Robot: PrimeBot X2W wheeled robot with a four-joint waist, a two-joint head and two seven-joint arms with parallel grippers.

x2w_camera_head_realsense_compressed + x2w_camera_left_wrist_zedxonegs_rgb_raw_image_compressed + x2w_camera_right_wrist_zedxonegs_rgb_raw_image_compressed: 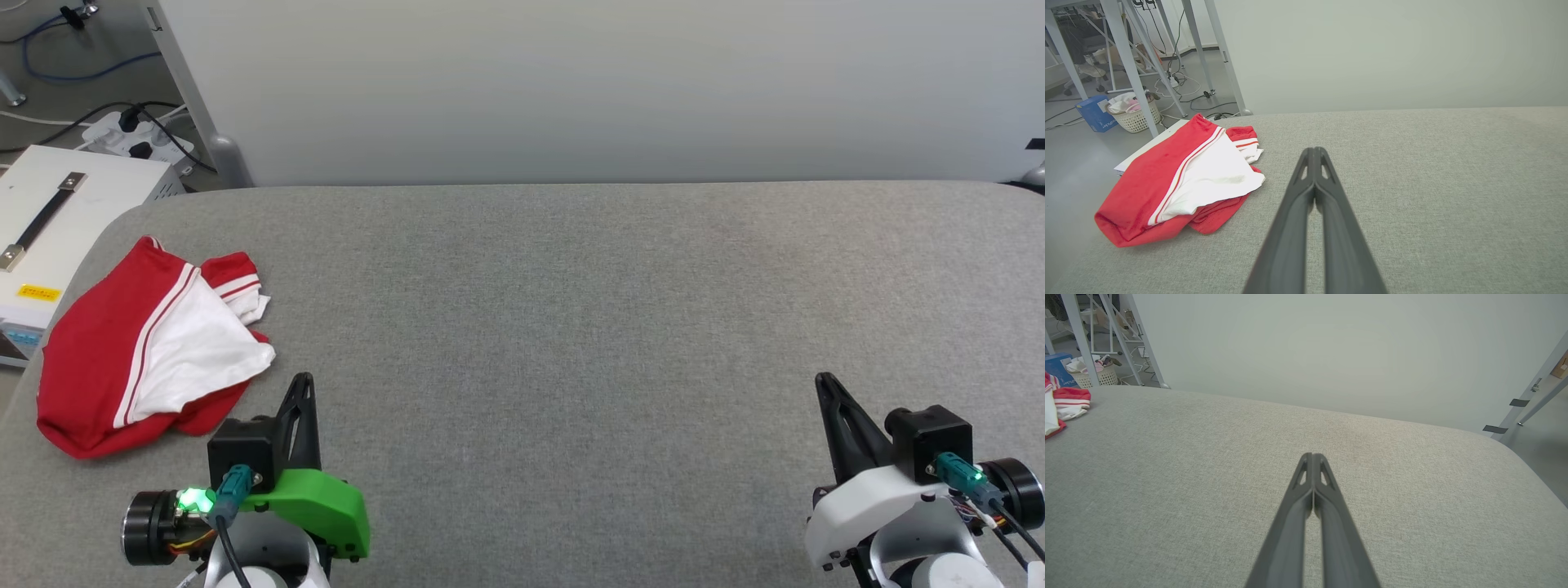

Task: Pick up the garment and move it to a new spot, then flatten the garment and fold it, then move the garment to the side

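Observation:
The garment [131,351] is a red T-shirt with a white sleeve and striped trim, lying crumpled at the left edge of the grey padded table [571,327]. Its print is hidden. In the left wrist view the garment [1180,183] lies left of my left gripper [1314,150], a short way from its tips. My left gripper [304,380] is shut and holds nothing, just right of the shirt's near corner. My right gripper [823,380] is shut at the lower right, far from the shirt. Its wrist view shows the fingertips pressed together [1312,456] and a bit of the garment [1063,404] at the far left.
A white box with a strap handle [57,229] stands beside the table's left edge, with a power strip and cables [139,135] behind it. A pale wall panel [612,82] runs along the table's far edge. A laundry basket [1133,116] sits on the floor.

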